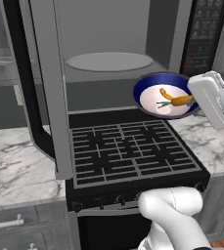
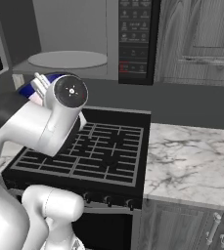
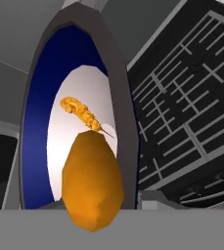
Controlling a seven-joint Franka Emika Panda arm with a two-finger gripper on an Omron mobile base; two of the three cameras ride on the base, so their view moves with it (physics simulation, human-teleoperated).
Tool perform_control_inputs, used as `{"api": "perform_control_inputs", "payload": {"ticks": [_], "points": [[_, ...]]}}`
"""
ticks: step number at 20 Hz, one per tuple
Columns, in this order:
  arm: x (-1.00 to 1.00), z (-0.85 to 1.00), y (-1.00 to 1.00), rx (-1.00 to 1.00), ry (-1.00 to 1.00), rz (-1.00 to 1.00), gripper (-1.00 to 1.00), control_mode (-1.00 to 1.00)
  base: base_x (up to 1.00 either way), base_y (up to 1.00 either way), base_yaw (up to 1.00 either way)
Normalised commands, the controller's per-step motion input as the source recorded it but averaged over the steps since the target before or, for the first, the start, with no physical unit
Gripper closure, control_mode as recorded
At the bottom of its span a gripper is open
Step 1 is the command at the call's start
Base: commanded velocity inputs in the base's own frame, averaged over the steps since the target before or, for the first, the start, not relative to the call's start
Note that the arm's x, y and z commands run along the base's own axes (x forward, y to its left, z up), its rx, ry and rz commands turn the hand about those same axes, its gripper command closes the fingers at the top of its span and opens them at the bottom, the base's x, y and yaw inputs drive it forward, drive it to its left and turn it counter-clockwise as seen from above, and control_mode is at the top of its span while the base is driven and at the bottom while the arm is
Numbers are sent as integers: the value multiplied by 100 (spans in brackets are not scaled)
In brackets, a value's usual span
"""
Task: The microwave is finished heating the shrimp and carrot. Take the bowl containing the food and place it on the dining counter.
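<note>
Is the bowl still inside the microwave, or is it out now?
Out. The bowl hangs above the stove, in front of the open microwave, with carrot and shrimp inside; the turntable is bare.

the bowl [image 1: 150, 89] hangs in the air in front of the open microwave [image 1: 108, 36], above the back right of the stove [image 1: 130, 154]. the shrimp [image 1: 166, 93] and the carrot [image 1: 181, 101] lie in it; the turntable [image 1: 109, 61] sits behind, inside the microwave.
</note>
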Motion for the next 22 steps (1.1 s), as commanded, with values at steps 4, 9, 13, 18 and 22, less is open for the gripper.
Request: {"api": "perform_control_inputs", "payload": {"ticks": [4, 9, 13, 18, 22], "points": [[0, 0, -42, 1, 0, 0, 100, -100, 0, 0, 0], [0, 0, -11, 0, 0, 0, 100, 100, -10, -50, 8], [0, 0, 0, 0, 0, 0, 100, 100, -1, -59, 38], [0, 0, 0, 0, 0, 0, 100, 100, -23, -41, 81], [0, 0, 0, 0, 0, 0, 100, 100, -33, -12, 97]]}}
